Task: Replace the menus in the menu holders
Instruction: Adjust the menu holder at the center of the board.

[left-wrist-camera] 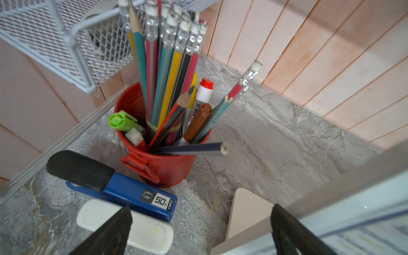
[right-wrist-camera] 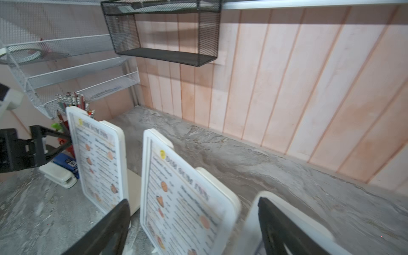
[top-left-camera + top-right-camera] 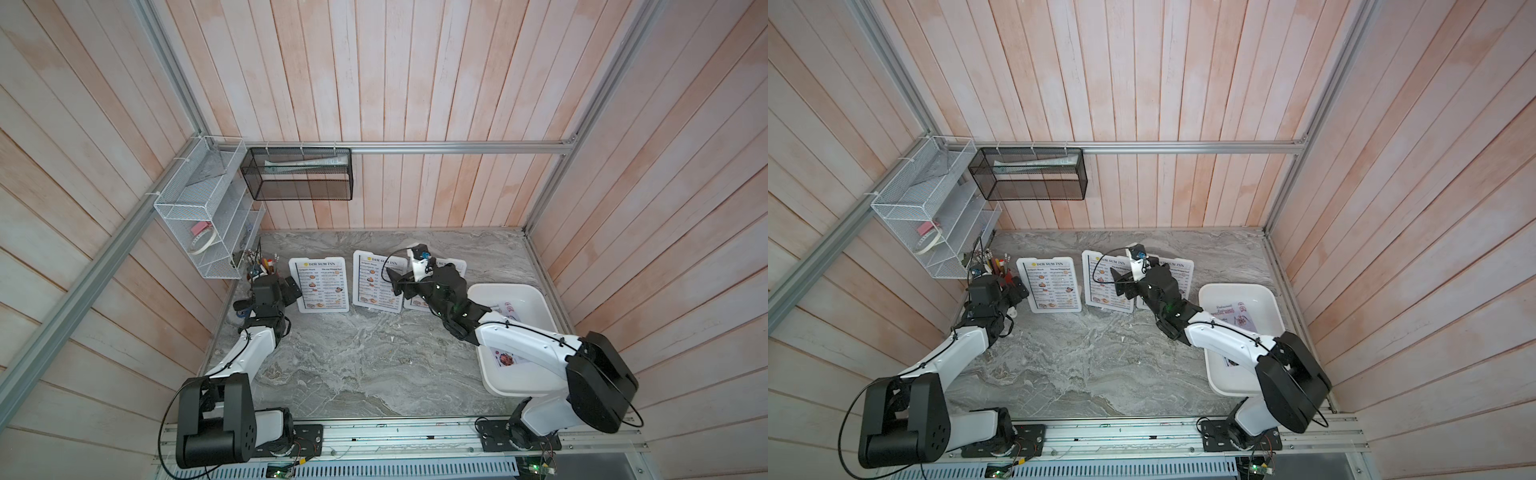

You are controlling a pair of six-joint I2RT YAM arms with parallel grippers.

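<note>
Marble counter [image 3: 353, 365] held three menu holders [image 3: 319, 284]; left end effector [image 1: 199, 212] and right end effector [image 2: 192, 205] gaped empty; the right, crowding them, could topple one.

menu holders [image 3: 294, 270] in row, mid-table | tray [image 3: 536, 299] right of them; menus [image 3: 509, 309] inside | pencil cup [image 1: 167, 170] left of them
</note>
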